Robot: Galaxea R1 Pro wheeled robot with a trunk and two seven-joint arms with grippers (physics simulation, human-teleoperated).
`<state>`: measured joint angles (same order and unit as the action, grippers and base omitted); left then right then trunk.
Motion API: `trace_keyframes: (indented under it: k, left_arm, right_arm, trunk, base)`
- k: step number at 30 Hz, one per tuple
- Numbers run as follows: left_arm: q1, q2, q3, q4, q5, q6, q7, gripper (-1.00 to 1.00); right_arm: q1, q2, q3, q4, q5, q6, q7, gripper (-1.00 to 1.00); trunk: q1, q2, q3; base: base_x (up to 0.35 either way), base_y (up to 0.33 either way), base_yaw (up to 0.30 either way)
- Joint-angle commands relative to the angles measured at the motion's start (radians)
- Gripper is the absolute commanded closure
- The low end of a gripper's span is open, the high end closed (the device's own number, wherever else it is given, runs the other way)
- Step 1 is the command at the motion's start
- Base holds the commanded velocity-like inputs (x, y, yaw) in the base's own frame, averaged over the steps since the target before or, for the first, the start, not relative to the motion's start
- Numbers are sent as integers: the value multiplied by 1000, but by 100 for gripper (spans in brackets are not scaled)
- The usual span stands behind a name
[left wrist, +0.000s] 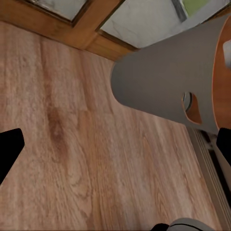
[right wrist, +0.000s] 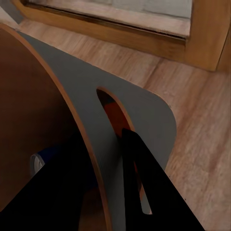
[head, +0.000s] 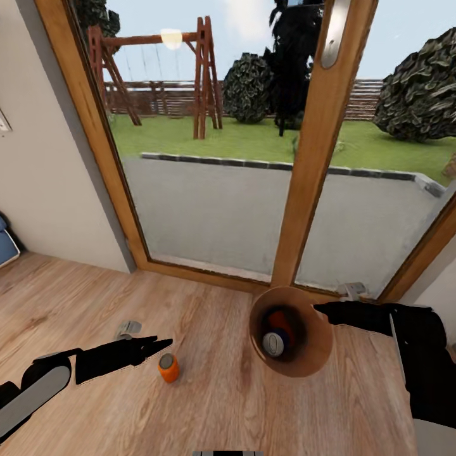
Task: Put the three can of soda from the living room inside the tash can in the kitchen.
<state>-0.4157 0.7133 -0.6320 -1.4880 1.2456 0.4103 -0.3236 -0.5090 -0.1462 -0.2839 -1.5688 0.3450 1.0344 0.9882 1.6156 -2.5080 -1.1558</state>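
- Standing upright on the plank floor (head: 209, 405), an orange can (head: 168, 367) is sitting just beside the left fingers (head: 152, 346), which are spread apart.
- Lying inside the brown bin (head: 316, 354), a blue can (head: 274, 343) and a second orange can (head: 278, 320) are resting while the right fingers (head: 329, 308) are clamping its rim near the glass door (head: 209, 209).

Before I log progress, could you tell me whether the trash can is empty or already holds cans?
Not empty: the trash can holds a blue can and an orange can; a second orange can stands on the floor.
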Motion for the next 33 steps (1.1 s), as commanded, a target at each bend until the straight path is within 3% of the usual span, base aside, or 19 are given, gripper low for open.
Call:
trace_keyframes:
  k: [1,11,24,28,33]
  left_arm:
    - [0,0,0,0,0,-2,0,-100]
    - [0,0,0,0,0,-6,1,-100]
    - [0,0,0,0,-1,-5,3,-100]
    - [0,0,0,0,-1,-5,3,-100]
    - [0,0,0,0,-2,-4,3,-100]
  right_arm:
    - [0,0,0,-1,-26,13,1,100]
    - [-1,-1,0,-1,-26,13,3,100]
    - [0,0,0,-1,-26,13,3,100]
    - [0,-4,-1,-1,-26,13,54,100]
    - [0,-14,-4,-1,-26,13,68,100]
  trunk:
    - [0,0,0]
    - [0,0,0]
    - [0,0,0]
    - [0,0,0]
    - [0,0,0]
  base:
    - [338,0,0]
    - [102,0,0]
    - [247,0,0]
    - [14,0,0]
    - [1,0,0]
